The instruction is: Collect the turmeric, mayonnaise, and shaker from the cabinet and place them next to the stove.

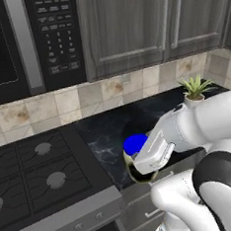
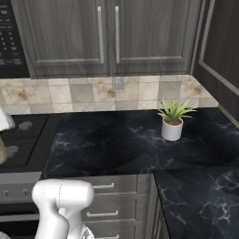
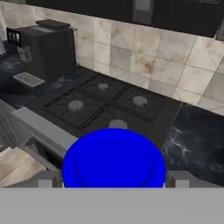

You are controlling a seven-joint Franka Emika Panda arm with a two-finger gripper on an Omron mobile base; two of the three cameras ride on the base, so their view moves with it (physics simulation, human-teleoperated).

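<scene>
The mayonnaise is a stout jar with a bright blue lid and a cream body. It hangs at the front edge of the black marbled countertop, just right of the stove. My gripper is shut on it from the right side. In the hand view the blue lid of the mayonnaise sits between the fingertips of my gripper, with the stove beyond it. The turmeric, the shaker and the cabinet are out of view.
A potted plant stands at the back right of the counter. Grey wall cupboards and a microwave hang above. A dark coffee machine stands on the far side of the stove. A tiled backsplash lines the wall.
</scene>
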